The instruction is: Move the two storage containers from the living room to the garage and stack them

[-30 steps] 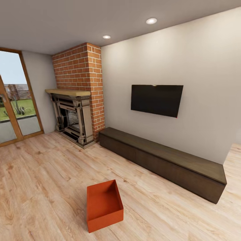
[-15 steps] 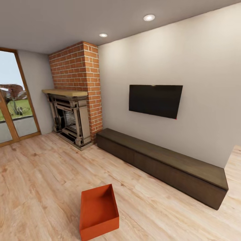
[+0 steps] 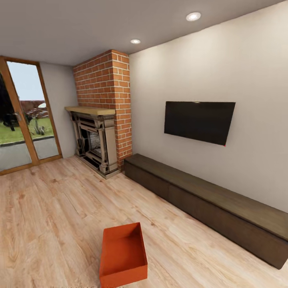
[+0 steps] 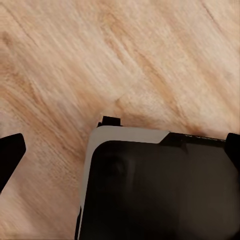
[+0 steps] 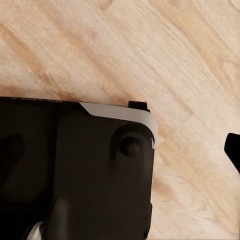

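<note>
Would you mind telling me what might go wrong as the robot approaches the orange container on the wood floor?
1. The storage container sits at the head view's lower edge, so it may slip out of sight as the robot closes in.
2. Only one bin is in view; the second still needs finding.
3. The long dark cabinet runs close by on the right, a possible snag when the base turns.

View has swung left — storage container (image 3: 123, 256) itself unmoved on planks.

A home living room: brick fireplace (image 3: 105, 124), wall TV (image 3: 199, 121), long low cabinet (image 3: 208, 200)
</note>
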